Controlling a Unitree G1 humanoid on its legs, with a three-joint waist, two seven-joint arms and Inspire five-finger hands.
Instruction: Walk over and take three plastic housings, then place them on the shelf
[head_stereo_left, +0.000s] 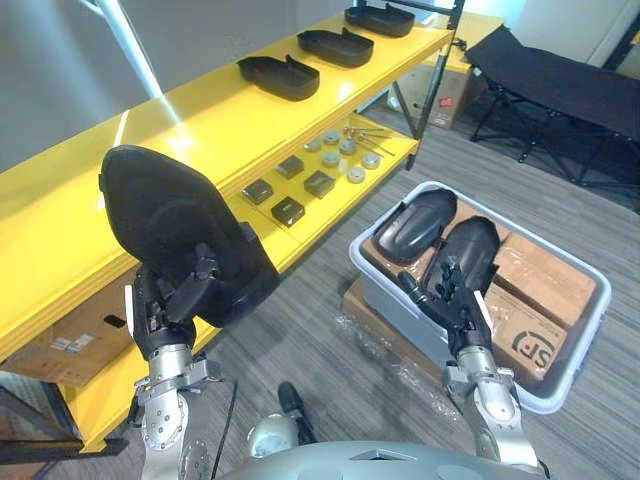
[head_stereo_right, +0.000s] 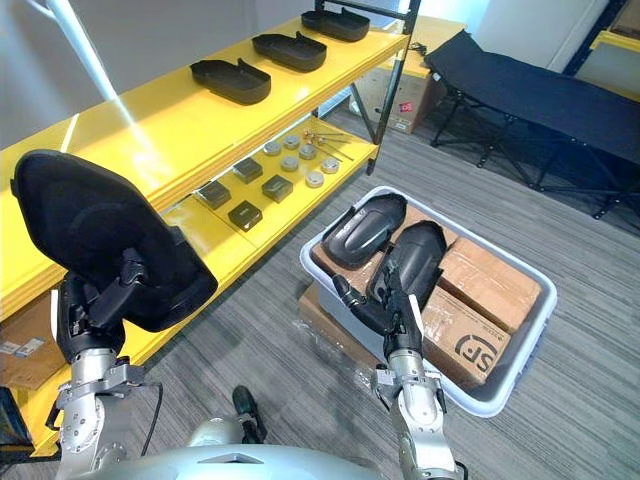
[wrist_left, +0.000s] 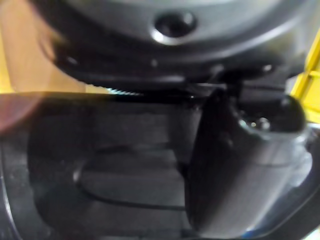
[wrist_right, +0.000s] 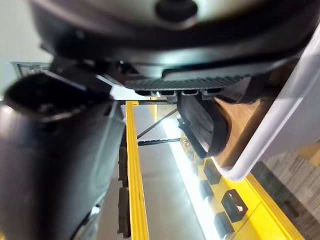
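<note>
Plastic housing (head_stereo_left: 170, 225), black, sat clamped in the curled fingers of the left robot hand (head_stereo_left: 165, 305) at eight o'clock, beside the yellow shelf (head_stereo_left: 120, 160). The right robot hand (head_stereo_left: 452, 295), fingers loosely spread and empty, hung at four o'clock over a grey bin (head_stereo_left: 590, 330). Placing looked underway; the next move was probably a lift onto bare shelf.

Left: yellow metal two-tier shelf (head_stereo_left: 150, 140), running away from the robot.
- Upper tier: three black plastic housings (head_stereo_left: 335, 47) in a row along its far half, spaced apart.
- Lower tier: small dark square blocks (head_stereo_left: 287, 210) in front, round grey discs (head_stereo_left: 356, 174) behind them.
- Under the near end: a brown cardboard box (head_stereo_left: 70, 350).

Right of shelf, on the floor: grey plastic bin (head_stereo_left: 575, 365) on a flat wrapped carton (head_stereo_left: 375, 325).
- In the bin: two black moulded housings (head_stereo_left: 415, 225) side by side, lying on brown cardboard packages (head_stereo_left: 545, 275).

Left hand (head_stereo_left: 165, 305) grips a fourth black housing (head_stereo_left: 170, 220) before the shelf's near end. Right hand (head_stereo_left: 450, 300) is over the bin's near side. Far right, behind: black folding cot (head_stereo_left: 560, 75).
</note>
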